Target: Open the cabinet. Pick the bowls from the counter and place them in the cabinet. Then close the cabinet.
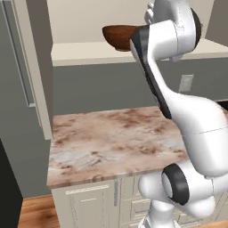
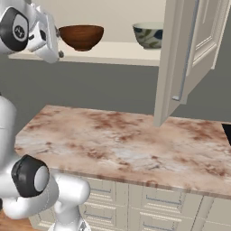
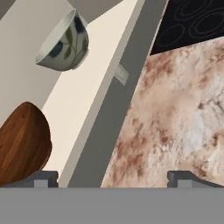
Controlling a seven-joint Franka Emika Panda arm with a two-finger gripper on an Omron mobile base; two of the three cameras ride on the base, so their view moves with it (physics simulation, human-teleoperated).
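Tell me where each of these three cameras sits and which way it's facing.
Left base view: behind the arm's left, facing the counter and open cabinet shelf; the arm fills the right.
Right base view: behind its right, facing the wooden bowl, patterned bowl and cabinet door; arm at left.
Hand view: on the hand, rolled sideways; open tool.
All share bowl, shelf and counter.

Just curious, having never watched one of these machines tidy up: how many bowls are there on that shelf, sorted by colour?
Reddish-brown wooden bowl: 1, on the cabinet shelf.
Pale ceramic bowl with dark leaf marks: 1, on the same shelf, apart from the brown one.
Total: 2 bowls.
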